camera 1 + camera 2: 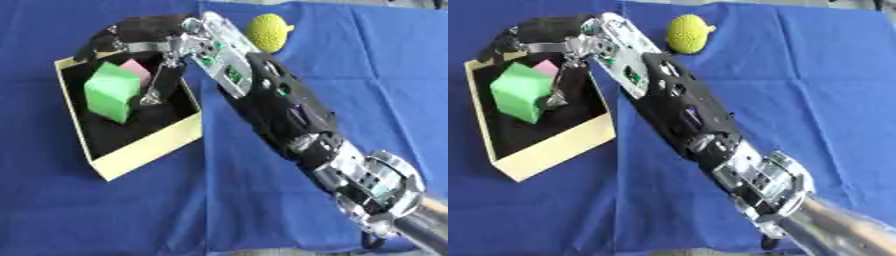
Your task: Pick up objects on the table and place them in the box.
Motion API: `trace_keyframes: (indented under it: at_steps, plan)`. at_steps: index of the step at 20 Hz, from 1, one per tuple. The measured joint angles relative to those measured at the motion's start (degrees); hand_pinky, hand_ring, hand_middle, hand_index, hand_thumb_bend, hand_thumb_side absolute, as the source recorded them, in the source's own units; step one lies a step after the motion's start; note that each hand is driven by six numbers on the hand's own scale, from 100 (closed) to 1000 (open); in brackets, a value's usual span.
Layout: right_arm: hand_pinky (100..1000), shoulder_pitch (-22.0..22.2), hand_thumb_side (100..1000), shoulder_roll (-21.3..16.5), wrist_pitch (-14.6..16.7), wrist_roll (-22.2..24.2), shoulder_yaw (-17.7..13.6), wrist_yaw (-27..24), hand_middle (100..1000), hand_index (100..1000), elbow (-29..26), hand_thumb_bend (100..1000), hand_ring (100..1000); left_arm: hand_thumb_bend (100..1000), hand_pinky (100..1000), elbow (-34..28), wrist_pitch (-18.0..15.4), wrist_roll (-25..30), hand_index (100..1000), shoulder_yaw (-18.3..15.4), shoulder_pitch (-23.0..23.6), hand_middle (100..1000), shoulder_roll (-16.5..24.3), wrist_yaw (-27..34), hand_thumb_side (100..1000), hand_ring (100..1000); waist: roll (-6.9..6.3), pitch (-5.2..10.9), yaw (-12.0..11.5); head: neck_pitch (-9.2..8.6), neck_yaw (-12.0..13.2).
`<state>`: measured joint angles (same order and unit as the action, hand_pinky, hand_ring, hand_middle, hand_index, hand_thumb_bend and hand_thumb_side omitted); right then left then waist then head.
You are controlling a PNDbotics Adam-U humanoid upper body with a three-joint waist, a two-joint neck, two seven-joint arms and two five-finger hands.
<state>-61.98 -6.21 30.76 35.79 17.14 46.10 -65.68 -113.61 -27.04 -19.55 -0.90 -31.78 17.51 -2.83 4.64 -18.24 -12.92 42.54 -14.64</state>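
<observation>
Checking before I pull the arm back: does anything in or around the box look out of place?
Nothing stands out. The green block and pink block sit inside the box, with the right robot hand over its far rim. A yellow ball remains on the blue cloth.

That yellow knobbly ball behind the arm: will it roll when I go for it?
Probably. The yellow ball looks round, so a nudge may send it across the blue cloth. Its bumpy surface should help fingers catch. It looks light, though I can't confirm.
</observation>
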Motion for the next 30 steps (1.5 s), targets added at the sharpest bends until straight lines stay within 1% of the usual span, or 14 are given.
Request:
trace_keyframes:
  at_steps: [3,7,8,9,12,16,17,18,21,23,25,27,30]
  plan:
    - [932,0.0,134,-0.02,0.45,-0.45,-0.52,1.5,843,1000,-0.02,500,955,238,722,0.0,0.11,0.11,817,0.01,0.02,764,0.0,0.01,560,817,-0.11,0.0,0.07,-0.23,-0.03]
    - [928,0.0,111,-0.05,0.88,-0.88,-0.77,2.45,831,1000,-0.05,476,945,241,722,0.0,0.22,0.22,817,0.03,0.03,764,0.0,0.03,559,817,-0.14,0.0,0.12,-0.28,-0.17]
    - [925,0.0,105,-0.05,0.96,-0.96,-0.88,2.48,827,1000,-0.05,451,942,240,721,0.0,0.24,0.24,817,0.03,0.03,765,0.0,0.03,561,818,-0.16,0.0,0.13,-0.3,-0.18]
    - [924,0.0,100,-0.05,1.02,-1.02,-0.89,2.48,824,999,-0.05,460,942,237,721,0.0,0.29,0.29,817,0.04,0.03,765,0.0,0.03,564,819,-0.2,0.0,0.14,-0.31,-0.18]
    - [917,0.02,100,-0.12,1.03,-1.03,-1.26,2.26,806,986,-0.19,436,938,238,720,0.0,0.42,0.39,816,0.07,0.05,765,0.0,0.03,562,817,-0.27,0.0,0.19,-0.32,-0.2]
    - [910,-0.02,100,-1.81,0.76,-0.76,-2.51,0.67,784,971,-2.5,415,926,241,720,0.0,0.49,0.35,816,0.07,0.18,765,0.0,0.03,562,818,-0.27,0.03,0.34,-0.38,-0.14]
    - [909,-0.11,100,-2.57,0.55,-0.55,-2.96,-0.18,782,966,-3.11,129,923,241,719,0.0,0.54,0.27,816,0.06,0.34,765,0.0,0.03,562,818,-0.27,0.05,0.43,-0.38,-0.07]
    - [909,-0.36,100,-3.36,0.23,-0.23,-3.41,-1.34,770,963,-3.67,400,923,242,719,0.0,0.56,0.18,816,0.05,0.51,765,0.0,0.03,562,818,-0.27,0.07,0.53,-0.37,0.04]
    - [909,-2.0,100,-6.75,-1.27,1.27,-5.34,-5.99,767,963,-5.06,384,923,240,718,0.0,0.7,-0.13,816,-0.01,0.73,767,0.0,0.01,566,820,-0.27,0.32,0.91,-0.22,0.55]
    - [907,-2.84,100,-9.85,-2.39,2.39,-6.89,-8.86,767,962,-5.56,363,922,236,717,0.0,0.84,-0.37,816,-0.03,1.14,769,0.0,-0.05,572,824,-0.26,0.4,1.27,-0.21,1.05]
    - [906,-3.07,100,-13.27,-3.26,3.26,-8.22,-11.04,769,967,-5.52,365,923,234,716,0.0,1.1,-0.62,816,-0.05,1.53,770,0.01,-0.13,575,825,-0.25,0.4,1.7,-0.21,1.55]
    - [904,-3.04,100,-16.73,-3.46,3.46,-9.19,-12.19,779,967,-4.95,335,927,228,714,0.0,1.38,-0.85,816,-0.09,1.82,773,0.02,-0.22,583,828,-0.25,0.4,2.09,-0.21,2.06]
    - [904,-2.43,100,-21.1,-2.82,2.82,-10.07,-12.33,787,968,-3.24,341,930,219,711,0.0,1.96,-1.17,815,-0.41,2.27,776,0.03,-0.26,594,833,-0.52,0.23,2.58,-0.25,2.83]
